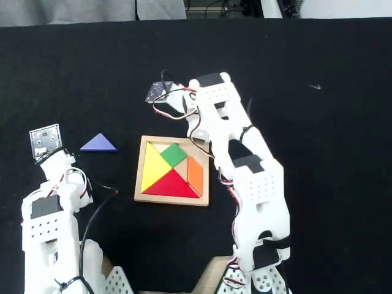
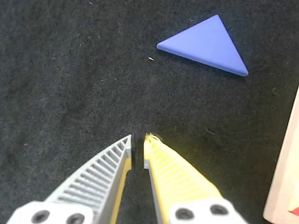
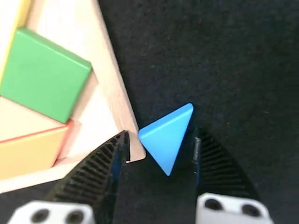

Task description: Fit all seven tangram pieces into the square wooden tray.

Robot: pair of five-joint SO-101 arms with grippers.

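Straddling a light blue triangle at the tray corner

Right gripper (image 3: 160, 134) sits low over the black table (image 1: 306, 153), jaws apart, with the light blue triangle (image 3: 167, 133) lying flat between them. The triangle is on the cloth just outside a corner of the wooden tray (image 3: 112, 93), very near the rim. Can't tell if either finger touches it.

Tray is in the middle of the table, part filled: yellow triangle (image 1: 153, 168) and red triangle (image 1: 173, 184) side by side, green square (image 3: 44, 81) set like a diamond above them, orange piece (image 3: 30, 151) along the side nearest the right arm. Bare wood shows between the green square and the rim.

Left gripper (image 2: 138, 139) is over bare cloth, jaws together, holding nothing. A purple-blue triangle (image 2: 208, 44) lies flat on the table ahead of it, apart from the fingertips and well clear of the tray's left side.
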